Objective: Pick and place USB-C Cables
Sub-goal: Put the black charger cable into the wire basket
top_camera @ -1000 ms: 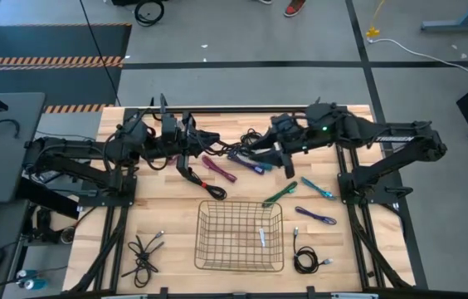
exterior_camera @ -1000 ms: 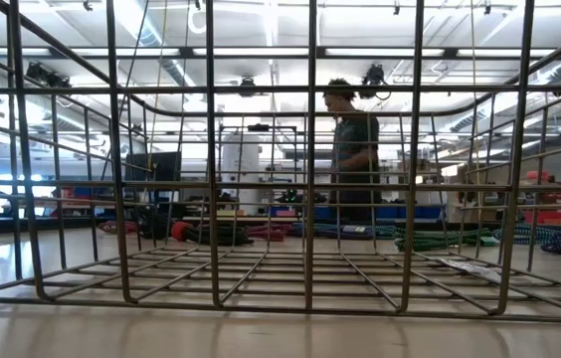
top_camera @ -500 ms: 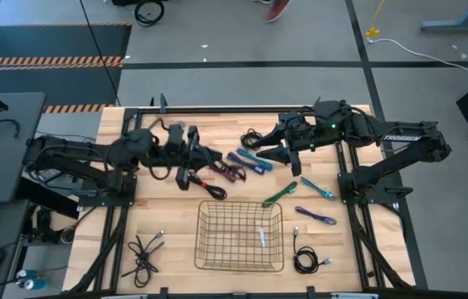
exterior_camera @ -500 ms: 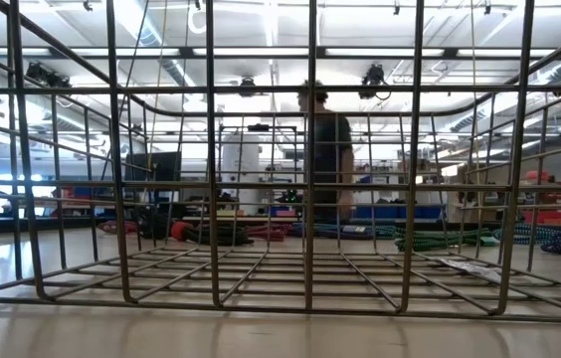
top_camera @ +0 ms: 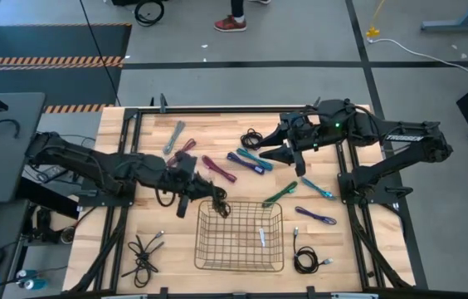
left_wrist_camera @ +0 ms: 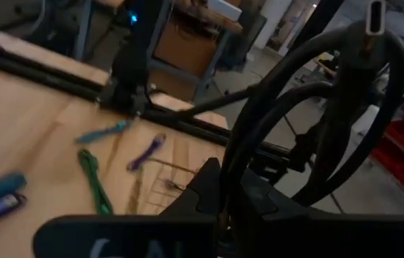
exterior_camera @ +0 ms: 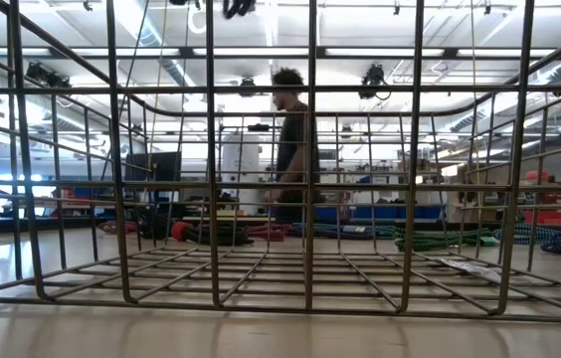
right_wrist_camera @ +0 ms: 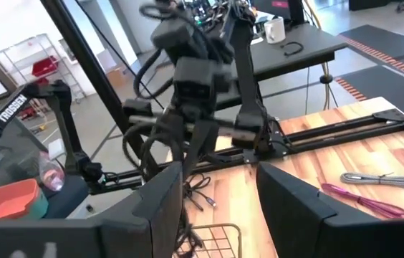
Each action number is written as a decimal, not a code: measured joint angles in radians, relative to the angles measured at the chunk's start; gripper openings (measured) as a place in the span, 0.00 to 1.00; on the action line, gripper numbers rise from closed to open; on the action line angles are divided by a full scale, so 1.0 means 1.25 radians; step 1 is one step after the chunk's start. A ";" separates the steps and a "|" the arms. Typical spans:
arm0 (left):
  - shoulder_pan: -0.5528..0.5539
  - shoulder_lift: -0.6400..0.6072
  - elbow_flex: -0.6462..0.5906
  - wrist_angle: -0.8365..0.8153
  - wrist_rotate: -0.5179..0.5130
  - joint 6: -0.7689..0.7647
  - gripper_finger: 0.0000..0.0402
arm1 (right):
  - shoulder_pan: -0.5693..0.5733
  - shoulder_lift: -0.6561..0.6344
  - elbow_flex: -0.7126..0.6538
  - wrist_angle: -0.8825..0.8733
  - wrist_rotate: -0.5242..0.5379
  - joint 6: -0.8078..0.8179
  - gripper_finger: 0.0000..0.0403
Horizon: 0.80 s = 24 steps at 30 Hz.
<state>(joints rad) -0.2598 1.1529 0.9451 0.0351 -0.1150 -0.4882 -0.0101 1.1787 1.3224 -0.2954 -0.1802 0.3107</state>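
Note:
My left gripper hovers over the far left corner of the wire mesh basket, shut on a coiled black USB-C cable. In the left wrist view the cable's loops rise past the fingers, with a plug at their top. My right gripper is open above the table's far right part, beside blue and teal cables. Other cables lie flat on the wood: grey, magenta, purple, green, teal, purple, and black coils. My left gripper pinches the black cable's bundled loops between its two fingers, taking several strands together. The coil is lifted clear of the table and stands out beyond the fingers. In the high view its free loop hangs over the basket's far left corner.
The basket has a small white piece on its floor. A small black cable lies near the far edge. Dark frame rails border the table. A person walks in the room behind. A black cable lies left of the basket.
My left gripper has carried the black coil from the table's far left part toward the near edge, ending over the basket's far left corner. My right gripper has drawn back a little toward the right. The person behind has walked leftward.

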 joint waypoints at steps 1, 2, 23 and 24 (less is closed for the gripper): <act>-0.006 0.008 0.000 -0.004 0.000 -0.006 0.04 | 0.000 -0.003 0.000 0.002 0.000 0.000 0.46; -0.010 0.018 0.000 -0.003 0.003 -0.016 0.04 | 0.000 -0.007 0.000 0.002 0.000 0.000 0.46; 0.061 0.332 0.512 -0.667 0.163 0.084 0.04 | -0.036 -0.053 0.000 -0.040 0.000 -0.018 0.46; 0.066 0.349 0.535 -0.687 0.167 0.079 0.04 | -0.037 -0.055 0.000 -0.050 0.000 -0.020 0.46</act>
<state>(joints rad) -0.1779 1.5885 1.6143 -0.8240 0.0940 -0.3889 -0.0559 1.1097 1.3224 -0.3578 -0.1806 0.2859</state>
